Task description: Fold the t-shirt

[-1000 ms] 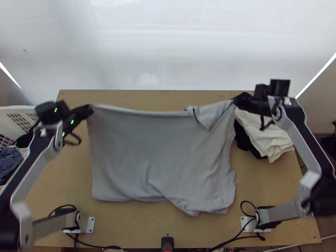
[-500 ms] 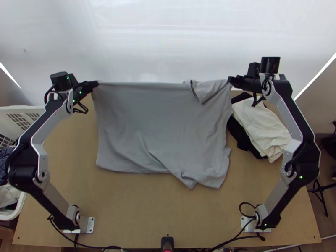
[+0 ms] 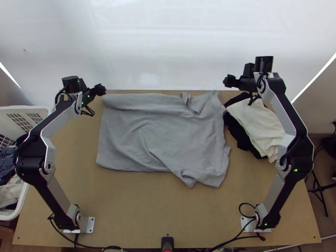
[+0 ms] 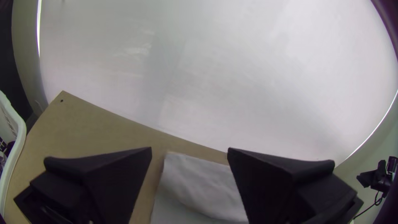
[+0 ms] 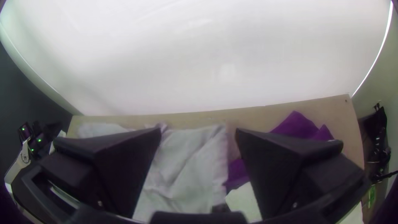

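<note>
My left gripper (image 3: 101,90) is at the upper left, by the grey t-shirt's far left corner, and my right gripper (image 3: 229,81) is above its far right corner. The t-shirt (image 3: 159,134) lies spread on the table with wrinkles, its far edge loosely rumpled, a flap turned at the far right and a bunched part at the near right. In the left wrist view my left gripper (image 4: 189,151) stands open, the t-shirt (image 4: 199,182) below between its fingers. The right wrist view has my right gripper (image 5: 199,135) open too, over the t-shirt (image 5: 186,161).
A cream folded cloth (image 3: 258,126) on a dark cloth (image 3: 241,136) lies right of the t-shirt. At the left edge stands a white basket (image 3: 21,206) with clothes. The wooden table (image 3: 138,206) has bare surface in front of the t-shirt.
Both grippers moved away from the near edge with the t-shirt's far corners, then let go. The far edge has dropped onto the table, and the near edge has shifted farther back.
</note>
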Robot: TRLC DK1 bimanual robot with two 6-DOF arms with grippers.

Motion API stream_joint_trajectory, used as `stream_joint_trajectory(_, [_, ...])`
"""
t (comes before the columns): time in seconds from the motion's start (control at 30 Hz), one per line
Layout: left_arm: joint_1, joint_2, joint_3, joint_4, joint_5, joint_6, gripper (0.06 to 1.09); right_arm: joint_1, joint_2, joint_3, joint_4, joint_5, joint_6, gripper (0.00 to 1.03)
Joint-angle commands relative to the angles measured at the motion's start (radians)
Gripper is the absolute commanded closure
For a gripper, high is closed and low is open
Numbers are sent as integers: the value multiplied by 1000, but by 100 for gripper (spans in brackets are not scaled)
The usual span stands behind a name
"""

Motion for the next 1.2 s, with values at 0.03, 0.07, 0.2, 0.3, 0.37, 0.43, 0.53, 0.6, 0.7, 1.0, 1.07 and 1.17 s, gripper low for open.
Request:
stream_joint_trajectory(0.03, [3, -113, -32, -72, -12, -3, 10, 2, -138, -53, -111, 25, -1, 4])
stream_joint_trajectory(0.07, [4, -152, -46, -107, -12, 5, 10, 2, -179, -81, -155, 23, 3, 4])
stream_joint_trajectory(0.2, [4, -310, -144, -290, -4, 134, 10, 12, -317, -211, -417, -3, 27, 7])
stream_joint_trajectory(0.3, [0, -422, -222, -477, -6, 290, 10, 13, -396, -332, -629, -7, 18, 14])
stream_joint_trajectory(0.37, [-8, -487, -256, -635, -6, 375, 10, 13, -456, -447, -681, -13, 19, 19])
stream_joint_trajectory(0.43, [-22, -531, -279, -781, -13, 394, 10, 13, -485, -524, -810, -70, -5, 19])
stream_joint_trajectory(0.53, [-94, -594, -340, -963, -46, 399, 10, 44, -560, -680, -836, -79, 3, 19])
stream_joint_trajectory(0.6, [-128, -653, -426, -946, -69, 399, 10, 61, -584, -772, -838, -78, 6, 19])
stream_joint_trajectory(0.7, [-169, -699, -507, -934, -72, 353, 10, 114, -597, -846, -836, -84, 18, 24])
stream_joint_trajectory(1.0, [-210, -777, -560, -926, -79, 290, 10, 234, -586, -918, -703, -104, 56, 50])
stream_joint_trajectory(1.07, [-210, -781, -558, -926, -92, 287, 10, 237, -560, -911, -678, -102, 55, 50])
stream_joint_trajectory(1.17, [-210, -797, -558, -928, -93, 287, 10, 233, -518, -894, -634, -101, 50, 50])
